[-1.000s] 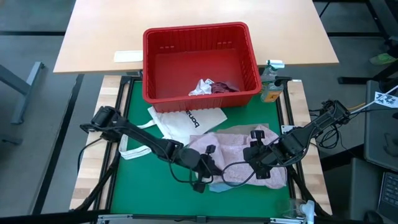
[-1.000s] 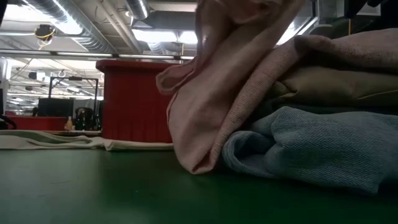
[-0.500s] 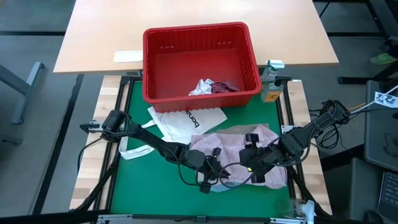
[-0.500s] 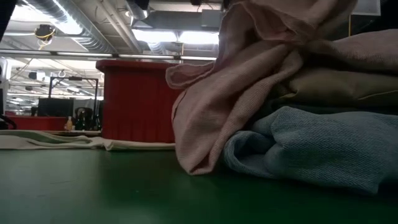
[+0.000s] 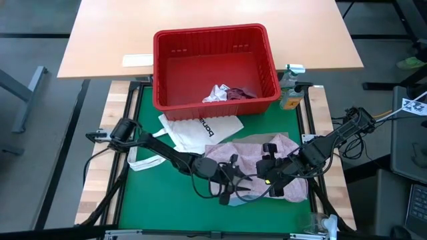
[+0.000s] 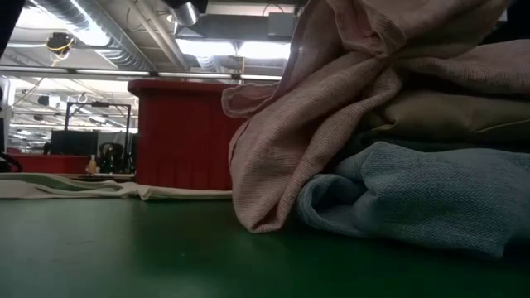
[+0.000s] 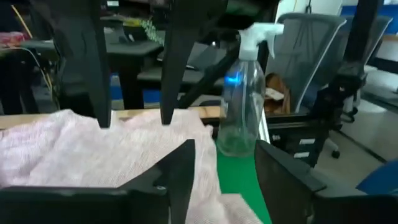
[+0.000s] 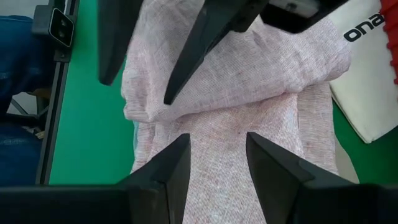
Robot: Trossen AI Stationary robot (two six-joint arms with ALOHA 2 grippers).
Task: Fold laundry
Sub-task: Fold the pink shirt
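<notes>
A red basket (image 5: 215, 67) sits behind a white tote bag (image 5: 200, 131) (black lettering), spray bottle (image 5: 289, 85) beside.

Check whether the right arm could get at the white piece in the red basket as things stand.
Probably yes. The white piece lies uncovered in the open-topped red basket, and nothing stands between it and the right gripper, which hangs open over the pink garment. Only the basket's wall must be cleared.

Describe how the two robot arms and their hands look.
Both arms are dark, slim and jointed, with black cables looping along them. The left hand and right hand each end in two dark, flat, tapering fingers. A small yellow patch shows on the right hand.
</notes>
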